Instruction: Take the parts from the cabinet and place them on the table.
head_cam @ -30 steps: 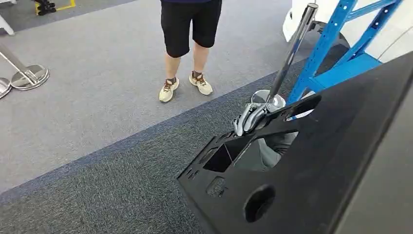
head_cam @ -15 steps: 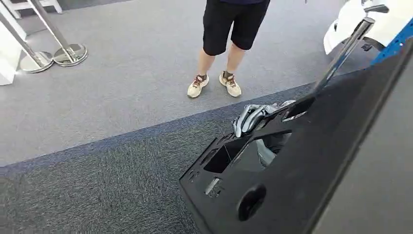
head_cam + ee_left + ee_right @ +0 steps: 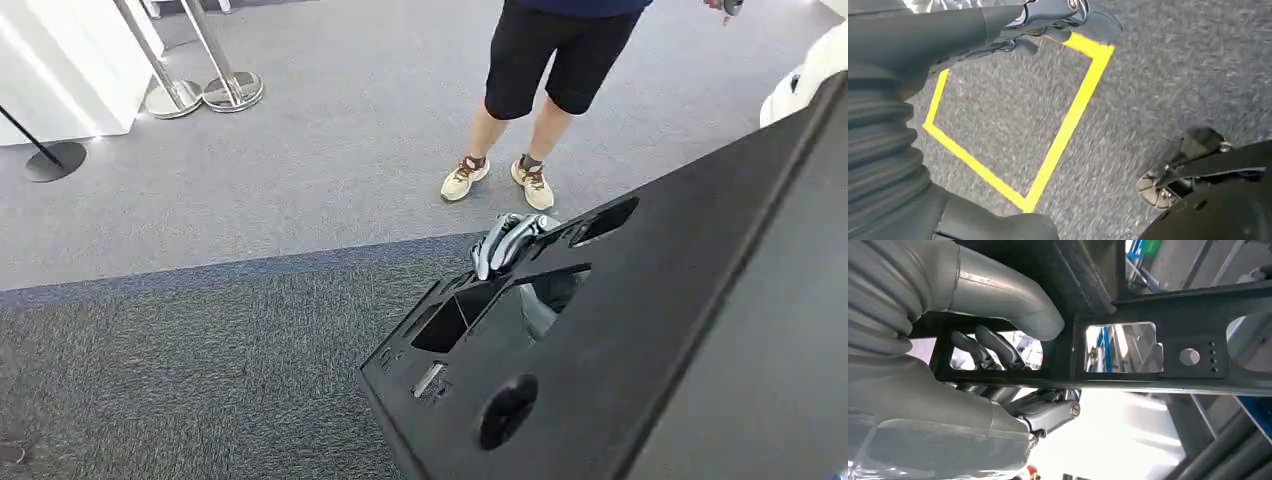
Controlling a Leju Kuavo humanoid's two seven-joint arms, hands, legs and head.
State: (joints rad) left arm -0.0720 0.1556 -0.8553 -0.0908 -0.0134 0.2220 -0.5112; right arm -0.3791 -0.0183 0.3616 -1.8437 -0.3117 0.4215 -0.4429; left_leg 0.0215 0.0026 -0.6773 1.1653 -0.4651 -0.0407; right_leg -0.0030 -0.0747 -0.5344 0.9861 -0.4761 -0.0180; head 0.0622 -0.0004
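The right hand (image 3: 510, 243) grips the big black panel (image 3: 650, 330) at the frame's lower right; a swing could clip the person (image 3: 540, 90) standing close. The left hand (image 3: 1048, 20) hangs with fingers curled, holding nothing.

Left hand (image 3: 1058, 15): grey ribbed cover at the wrist, smooth dark-grey shell, dark glossy fingers with a round screw at the knuckle. Right hand (image 3: 998, 355): same grey ribbed cover, thick light-grey thumb, darker fingers, silver metal link with a small round pin.
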